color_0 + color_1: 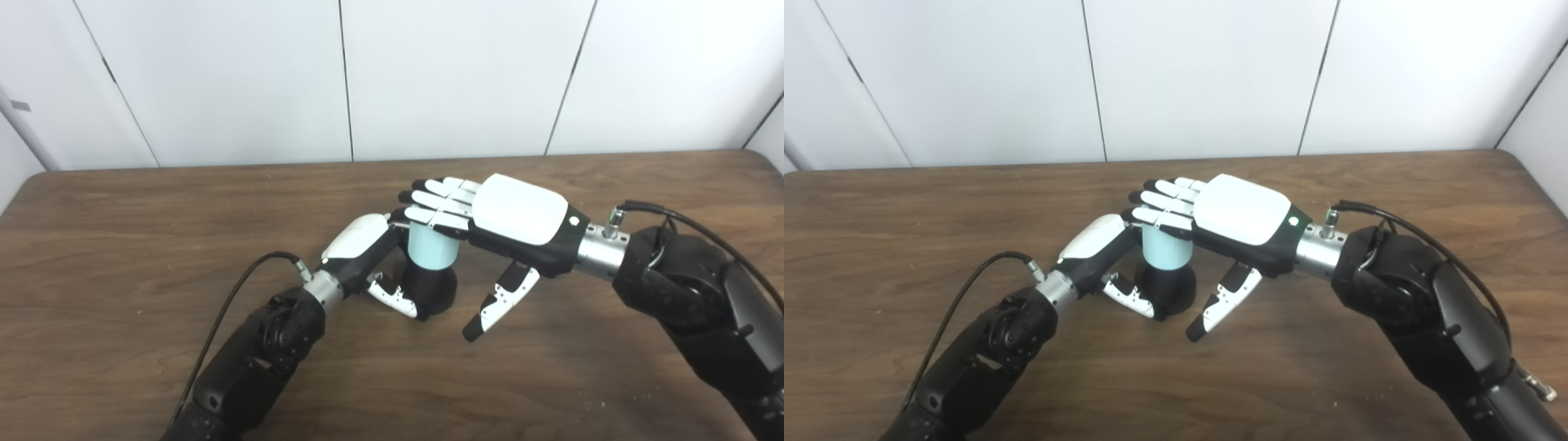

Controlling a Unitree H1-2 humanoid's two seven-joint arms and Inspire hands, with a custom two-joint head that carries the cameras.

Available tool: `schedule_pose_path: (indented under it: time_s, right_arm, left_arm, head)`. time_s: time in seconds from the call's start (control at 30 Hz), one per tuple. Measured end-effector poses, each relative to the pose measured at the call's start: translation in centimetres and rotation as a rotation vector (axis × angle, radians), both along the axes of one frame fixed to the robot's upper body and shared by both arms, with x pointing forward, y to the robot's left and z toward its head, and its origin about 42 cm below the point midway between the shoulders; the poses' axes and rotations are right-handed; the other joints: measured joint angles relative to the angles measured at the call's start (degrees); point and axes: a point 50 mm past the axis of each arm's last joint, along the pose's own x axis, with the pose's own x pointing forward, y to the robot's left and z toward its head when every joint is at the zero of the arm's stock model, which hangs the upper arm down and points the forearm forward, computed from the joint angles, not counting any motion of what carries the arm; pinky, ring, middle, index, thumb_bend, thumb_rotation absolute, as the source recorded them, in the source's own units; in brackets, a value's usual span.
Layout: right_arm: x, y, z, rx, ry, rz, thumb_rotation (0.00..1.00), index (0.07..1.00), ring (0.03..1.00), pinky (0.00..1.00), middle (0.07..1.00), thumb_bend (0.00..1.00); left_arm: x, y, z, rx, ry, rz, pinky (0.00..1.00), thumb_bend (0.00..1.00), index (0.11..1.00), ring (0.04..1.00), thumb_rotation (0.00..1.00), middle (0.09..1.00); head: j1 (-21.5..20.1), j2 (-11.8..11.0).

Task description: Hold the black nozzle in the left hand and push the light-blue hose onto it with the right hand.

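On a brown wooden table [122, 245] before white wall panels, the black nozzle [436, 288] is gripped upright by the left hand [367, 257]. The light-blue hose [432, 245] sits on it, pressed from above by the flat, unclenched right hand [508, 220], seemingly to seat it.

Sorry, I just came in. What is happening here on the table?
The robot is joining two parts. Its left hand is wrapped around a black nozzle standing on the wooden table. A light-blue hose sits upright on the nozzle, and the right hand lies flat across its top, thumb hanging free.
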Motion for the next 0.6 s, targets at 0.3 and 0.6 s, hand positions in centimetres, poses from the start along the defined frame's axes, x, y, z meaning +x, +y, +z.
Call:
schedule_pose_path:
  time_s: [0.3,0.6]
  right_arm:
    - [-0.21,-0.02,-0.86,-0.009,-0.043,0.056,0.75,0.951,1.000,1.00,1.000,0.69]
    - [-0.34,0.12,-1.07,-0.006,-0.057,0.080,0.71,0.926,1.000,1.00,0.989,0.68]
  left_arm:
    - [0.00,0.06,0.02,0.001,0.001,0.000,1.00,0.52,0.499,0.600,0.00,0.468]
    - [0.02,0.11,0.04,0.001,0.001,0.001,1.00,0.52,0.506,0.600,0.00,0.457]
  head:
    - [-0.09,0.18]
    - [0.00,0.35]
